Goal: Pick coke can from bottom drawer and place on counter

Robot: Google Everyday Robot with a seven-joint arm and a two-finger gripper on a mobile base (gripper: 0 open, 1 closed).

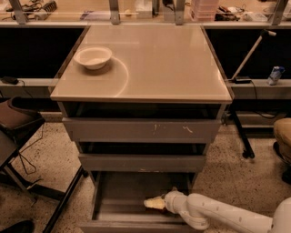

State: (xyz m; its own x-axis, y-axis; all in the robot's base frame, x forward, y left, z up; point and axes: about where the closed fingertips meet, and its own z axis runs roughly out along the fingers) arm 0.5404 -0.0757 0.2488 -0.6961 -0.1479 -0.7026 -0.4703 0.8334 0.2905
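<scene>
The bottom drawer [118, 195] is pulled open below two closed scuffed grey drawers. My white arm reaches in from the lower right. My gripper [153, 203] is inside the drawer, near its front middle, pointing left. The coke can does not show clearly; a dark patch lies under the gripper and wrist, and I cannot tell whether it is the can. The counter [163, 63] is the glossy beige top of the cabinet, with a faint ring mark.
A white bowl [92, 57] stands on the counter's back left. A dark chair [18, 123] and table legs are at the left. A cluttered shelf [145, 9] runs along the back. A pole stand [241, 113] leans at the right.
</scene>
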